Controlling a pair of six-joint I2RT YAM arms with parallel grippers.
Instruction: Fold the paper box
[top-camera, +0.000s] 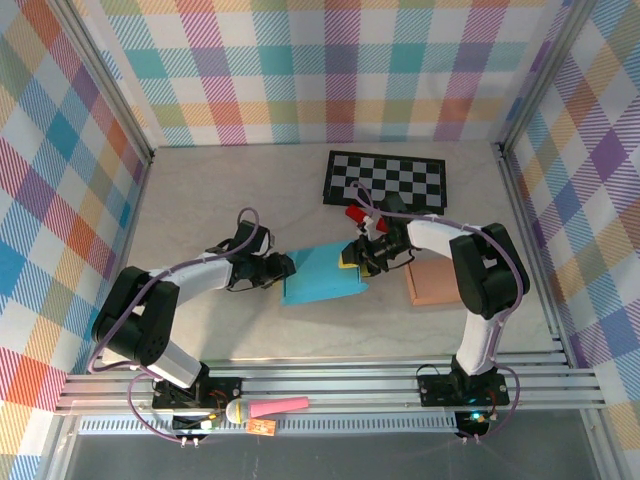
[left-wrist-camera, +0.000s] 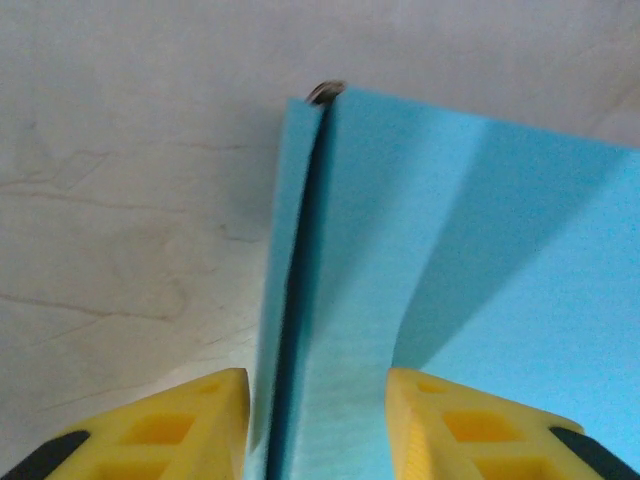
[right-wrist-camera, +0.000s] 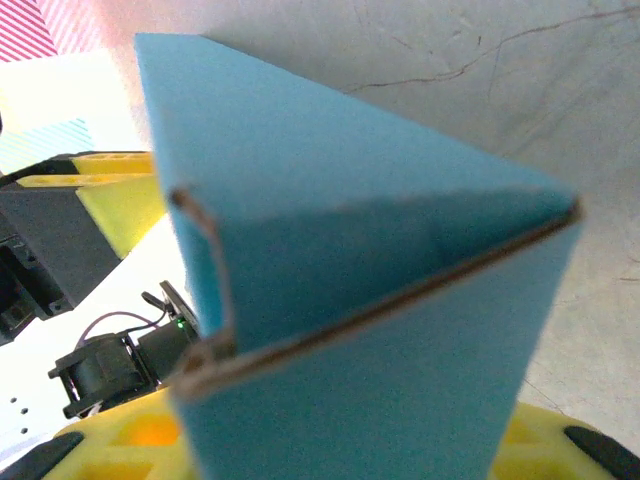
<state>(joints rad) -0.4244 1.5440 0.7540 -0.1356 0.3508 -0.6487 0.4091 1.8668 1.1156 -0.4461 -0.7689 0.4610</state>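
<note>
Left hand (left-wrist-camera: 315, 390) (part open) at paper box's edge, right hand (right-wrist-camera: 345, 445) (part open) around its other end.

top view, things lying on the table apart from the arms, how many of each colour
blue: 1, the paper box
black and white: 1, the checkerboard
tan: 1, the flat board
red: 1, the block
total: 4

I count one blue paper box (top-camera: 322, 278), one checkerboard (top-camera: 386, 180) at the table's (top-camera: 230, 190) far edge, one tan board (top-camera: 430, 286) near its right edge, one red block by the checkerboard
</note>
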